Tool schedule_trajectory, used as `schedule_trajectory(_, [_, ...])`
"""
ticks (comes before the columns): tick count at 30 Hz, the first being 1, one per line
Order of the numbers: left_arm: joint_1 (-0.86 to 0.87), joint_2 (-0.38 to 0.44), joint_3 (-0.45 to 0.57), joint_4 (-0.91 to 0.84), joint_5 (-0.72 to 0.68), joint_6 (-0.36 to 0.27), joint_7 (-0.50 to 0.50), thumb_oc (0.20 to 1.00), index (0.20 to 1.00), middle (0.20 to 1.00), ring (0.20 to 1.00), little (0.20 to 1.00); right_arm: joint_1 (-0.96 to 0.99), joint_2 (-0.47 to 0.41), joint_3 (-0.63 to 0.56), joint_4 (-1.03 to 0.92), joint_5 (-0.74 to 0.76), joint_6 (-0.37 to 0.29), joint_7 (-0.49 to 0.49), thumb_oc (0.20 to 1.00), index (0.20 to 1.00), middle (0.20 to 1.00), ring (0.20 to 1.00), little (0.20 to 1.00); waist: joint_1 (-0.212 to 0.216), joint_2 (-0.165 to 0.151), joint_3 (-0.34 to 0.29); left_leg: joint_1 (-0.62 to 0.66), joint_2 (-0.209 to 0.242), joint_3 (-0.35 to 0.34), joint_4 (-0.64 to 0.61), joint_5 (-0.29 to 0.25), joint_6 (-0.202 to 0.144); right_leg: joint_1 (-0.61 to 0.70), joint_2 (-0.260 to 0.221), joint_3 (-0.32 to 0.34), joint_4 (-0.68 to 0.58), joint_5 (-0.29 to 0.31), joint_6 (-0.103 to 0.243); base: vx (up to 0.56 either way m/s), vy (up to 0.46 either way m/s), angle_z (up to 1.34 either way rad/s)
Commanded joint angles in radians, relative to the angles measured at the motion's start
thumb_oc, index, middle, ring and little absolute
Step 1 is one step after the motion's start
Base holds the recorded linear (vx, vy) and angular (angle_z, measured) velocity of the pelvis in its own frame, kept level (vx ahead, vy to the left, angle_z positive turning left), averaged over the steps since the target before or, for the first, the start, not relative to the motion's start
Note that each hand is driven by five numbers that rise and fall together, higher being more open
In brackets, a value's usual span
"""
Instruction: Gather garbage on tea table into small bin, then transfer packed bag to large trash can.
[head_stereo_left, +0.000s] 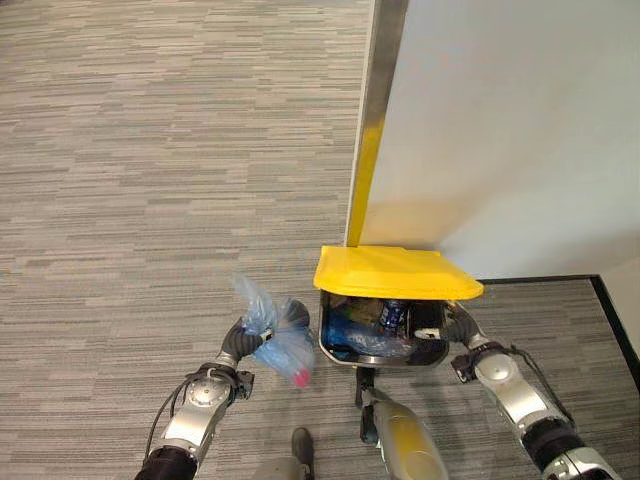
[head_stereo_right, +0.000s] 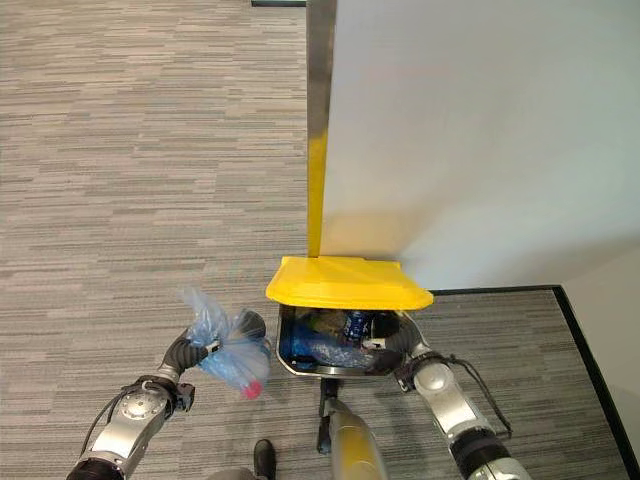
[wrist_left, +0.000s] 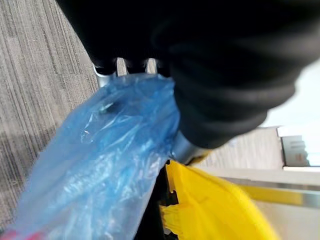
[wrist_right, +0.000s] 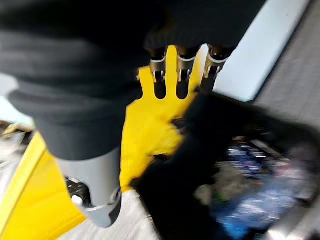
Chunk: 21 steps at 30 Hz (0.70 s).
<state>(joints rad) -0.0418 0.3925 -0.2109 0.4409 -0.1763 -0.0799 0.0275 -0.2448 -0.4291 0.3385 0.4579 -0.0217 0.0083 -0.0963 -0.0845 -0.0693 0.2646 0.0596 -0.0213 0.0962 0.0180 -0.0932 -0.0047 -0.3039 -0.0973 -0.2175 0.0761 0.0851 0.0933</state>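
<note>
The blue bag (head_stereo_left: 280, 340) is clutched in the left hand (head_stereo_left: 243, 338) just left of the open trash can (head_stereo_left: 385, 335), whose yellow lid (head_stereo_left: 395, 272) is propped by straight right-hand fingers (wrist_right: 181, 70).

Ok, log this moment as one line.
left hand: shut on blue bag | right hand: under yellow lid | trash can: open
</note>
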Motion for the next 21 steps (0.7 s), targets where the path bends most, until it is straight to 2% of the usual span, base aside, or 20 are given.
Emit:
schedule_trajectory(1, [-0.039,0.044,-0.028,-0.086,-0.010,-0.061,-0.005,0.200,0.200,0.200,0.200,0.200,-0.132,0.011,0.035,-0.015,0.004,-0.042,-0.018,1.000,1.000,1.000,1.000,1.000,0.032,-0.021,-0.002,0.023,-0.082,0.031,0.136,-0.211,0.042,-0.033,-0.038,0.047,-0.062,0.099,0.068,-0.04,-0.016,0.11])
schedule_trajectory(6, [-0.100,0.055,-0.088,-0.129,-0.032,-0.079,-0.013,0.200,0.200,0.200,0.200,0.200,-0.290,-0.001,0.068,0.019,0.028,-0.034,-0.043,1.000,1.000,1.000,1.000,1.000,0.041,-0.025,0.016,-0.007,-0.084,0.035,0.166,-0.216,0.041,-0.048,-0.045,0.054,-0.059,0.108,0.068,-0.04,-0.011,0.07])
schedule_trajectory(12, [-0.239,0.050,-0.210,-0.198,-0.064,-0.103,-0.021,0.200,0.200,0.200,0.200,0.200,-0.483,-0.015,0.095,0.180,0.070,-0.015,-0.076,1.000,1.000,1.000,1.000,1.000,0.043,-0.039,0.039,-0.051,-0.084,0.052,0.212,-0.225,0.043,-0.072,-0.047,0.070,-0.046,0.113,0.067,-0.06,-0.013,0.01])
schedule_trajectory(17, [-0.404,0.022,-0.323,-0.205,-0.060,-0.113,-0.010,0.200,0.200,0.200,0.200,0.200,-0.617,-0.039,0.132,0.260,0.083,-0.006,-0.101,1.000,1.000,1.000,1.000,1.000,0.020,-0.041,0.059,-0.073,-0.086,0.071,0.219,-0.224,0.042,-0.103,-0.046,0.088,-0.027,0.116,0.071,-0.05,0.005,-0.17])
schedule_trajectory(21, [-0.547,-0.018,-0.381,-0.097,-0.020,-0.101,0.034,0.200,0.200,0.200,0.200,0.200,-0.697,-0.048,0.161,0.283,0.086,0.004,-0.116,1.000,1.000,1.000,1.000,1.000,-0.009,-0.036,0.089,-0.109,-0.088,0.092,0.244,-0.226,0.042,-0.139,-0.049,0.112,-0.009,0.119,0.072,-0.07,0.022,-0.14])
